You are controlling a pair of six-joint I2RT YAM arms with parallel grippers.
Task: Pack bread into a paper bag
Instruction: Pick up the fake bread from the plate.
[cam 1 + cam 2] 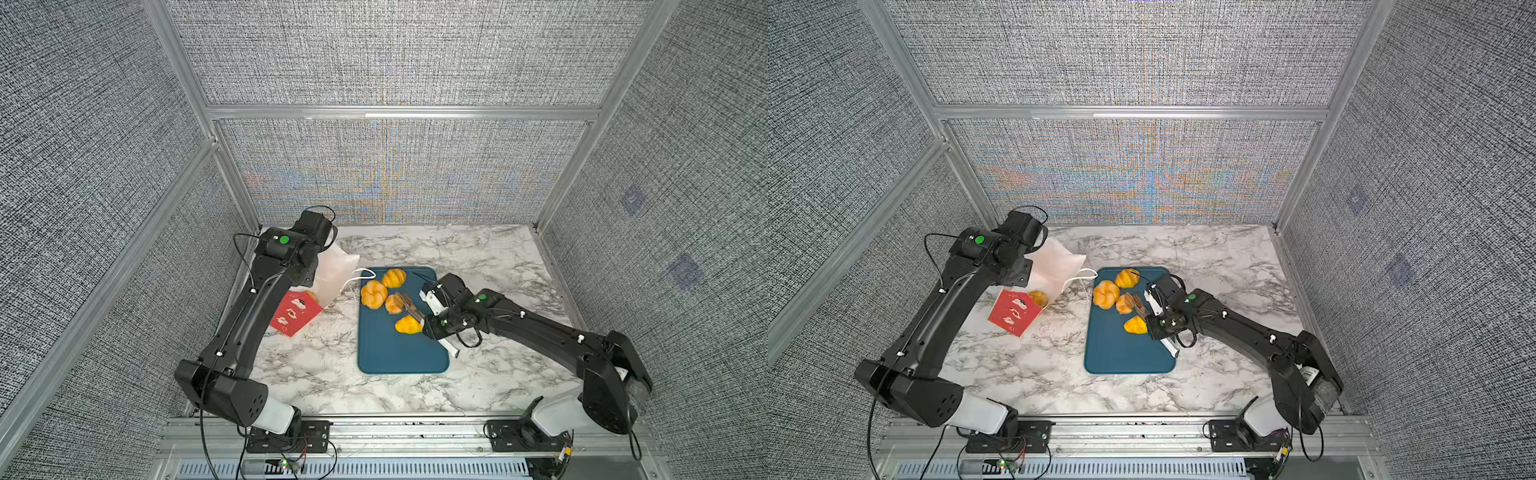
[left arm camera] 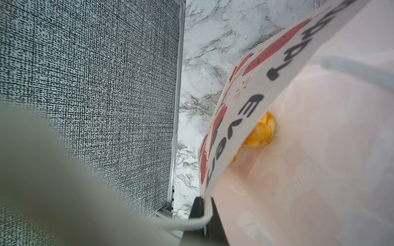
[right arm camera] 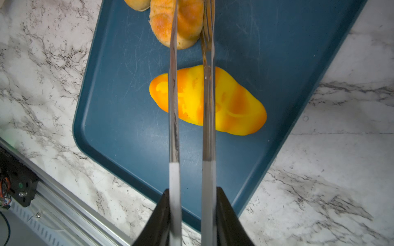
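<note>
The bread roll lies on the blue tray at the tips of the tongs, straight ahead of the right gripper, which is clamped on them. Across the table, the left gripper, closed, pinches the paper bag rim.

Marble table: blue tray, paper bag

Tray looks like scuffed matt plastic, tongs shiny metal, smooth paper bag, glossy bread, marble-look worktop, woven cloth walls.
</note>
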